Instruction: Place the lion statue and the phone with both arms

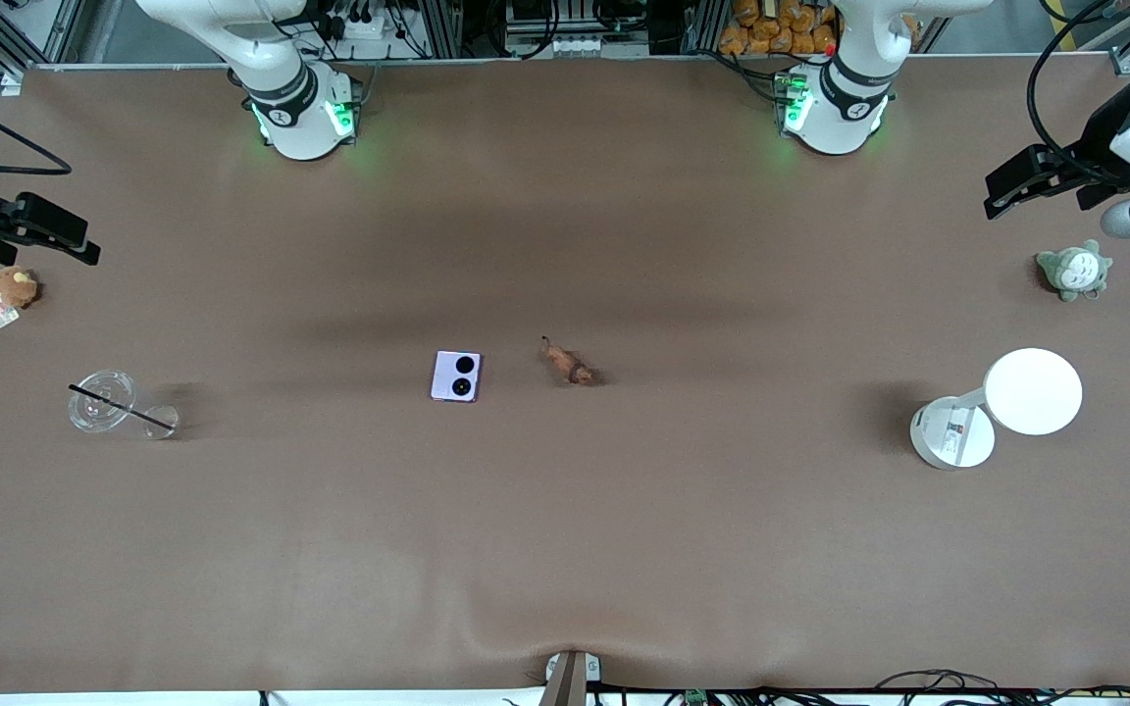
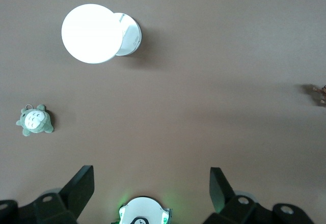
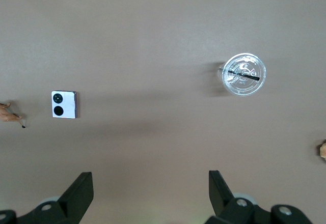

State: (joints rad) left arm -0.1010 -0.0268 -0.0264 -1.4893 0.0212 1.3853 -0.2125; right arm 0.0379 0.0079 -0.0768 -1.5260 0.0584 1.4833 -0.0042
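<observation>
The lilac phone [image 1: 455, 376] lies flat near the middle of the table, its two black camera circles facing up. The small orange-brown lion statue [image 1: 570, 365] lies beside it, toward the left arm's end. Both also show in the right wrist view, the phone [image 3: 64, 104] and the lion statue [image 3: 10, 114] at the picture's edge. The lion statue [image 2: 320, 92] barely shows in the left wrist view. My right gripper [image 1: 75, 240] [image 3: 150, 186] is open and empty, high over the right arm's end of the table. My left gripper [image 1: 995, 196] [image 2: 152, 183] is open and empty, high over the left arm's end.
A clear cup with a black straw [image 1: 102, 400] and a brown plush toy [image 1: 14, 287] are at the right arm's end. A white round lamp [image 1: 1031, 392] and a grey-green plush [image 1: 1073, 271] are at the left arm's end.
</observation>
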